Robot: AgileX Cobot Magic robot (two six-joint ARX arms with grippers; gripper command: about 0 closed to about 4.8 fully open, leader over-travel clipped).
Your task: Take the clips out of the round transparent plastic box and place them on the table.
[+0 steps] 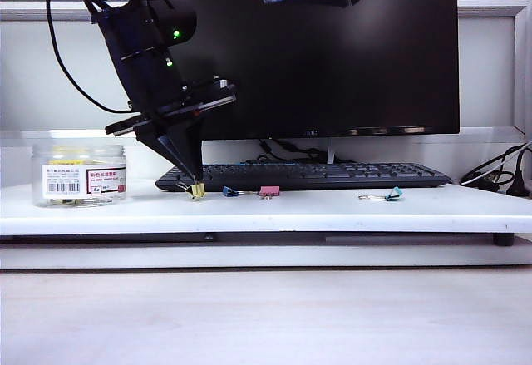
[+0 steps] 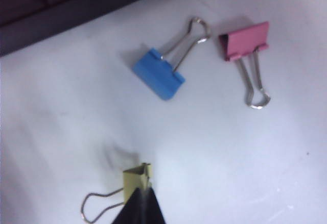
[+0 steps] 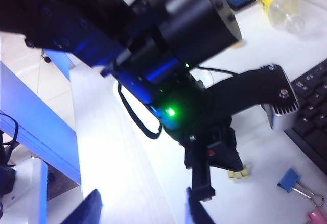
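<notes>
The round transparent plastic box (image 1: pixel 79 174) stands on the left of the white table (image 1: pixel 332 211), with yellow clips (image 1: pixel 73 202) lying at its bottom. My left gripper (image 1: pixel 195 184) points steeply down just in front of the keyboard. It is shut on a yellow clip (image 2: pixel 137 177) that sits right at the table surface, wire handles sticking out sideways. The same clip (image 3: pixel 238 173) shows under the left arm in the right wrist view. My right gripper (image 3: pixel 145 208) hangs open above the table beside the left arm, with nothing between its fingers.
A blue clip (image 1: pixel 230 191), a pink clip (image 1: pixel 268 191) and a teal clip (image 1: pixel 391 194) lie along the front of the keyboard (image 1: pixel 307 175). The monitor (image 1: pixel 332 49) stands behind. Blue clip (image 2: pixel 158 73) and pink clip (image 2: pixel 245 40) lie near the held one. Cables (image 1: pixel 499 178) trail at the right.
</notes>
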